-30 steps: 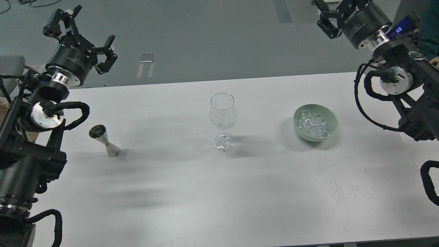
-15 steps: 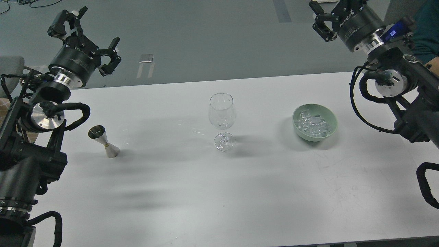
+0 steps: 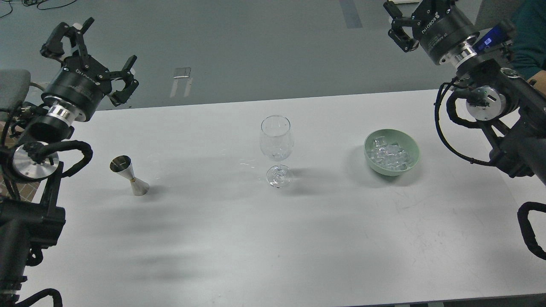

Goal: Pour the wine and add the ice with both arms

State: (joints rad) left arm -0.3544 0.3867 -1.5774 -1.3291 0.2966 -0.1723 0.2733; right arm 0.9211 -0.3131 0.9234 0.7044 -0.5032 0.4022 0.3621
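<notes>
An empty clear wine glass [image 3: 277,145] stands upright in the middle of the white table [image 3: 273,238]. A steel jigger [image 3: 129,175] stands at the left. A pale green bowl [image 3: 413,151] at the right holds several clear ice cubes [image 3: 389,155]. My left gripper [image 3: 87,55] is open and empty, raised beyond the table's far left edge, above and behind the jigger. My right gripper [image 3: 405,19] is at the top right, beyond the far edge, partly cut off by the frame; its claw fingers look spread and hold nothing.
A person's teal sleeve [image 3: 529,34] shows at the top right edge behind my right arm. A grey chair [image 3: 13,87] stands at the far left. The grey floor lies beyond the table's far edge.
My left arm has swung left, carrying its open gripper further left. My right gripper has shifted slightly left and down. Glass, jigger and bowl have not moved.
</notes>
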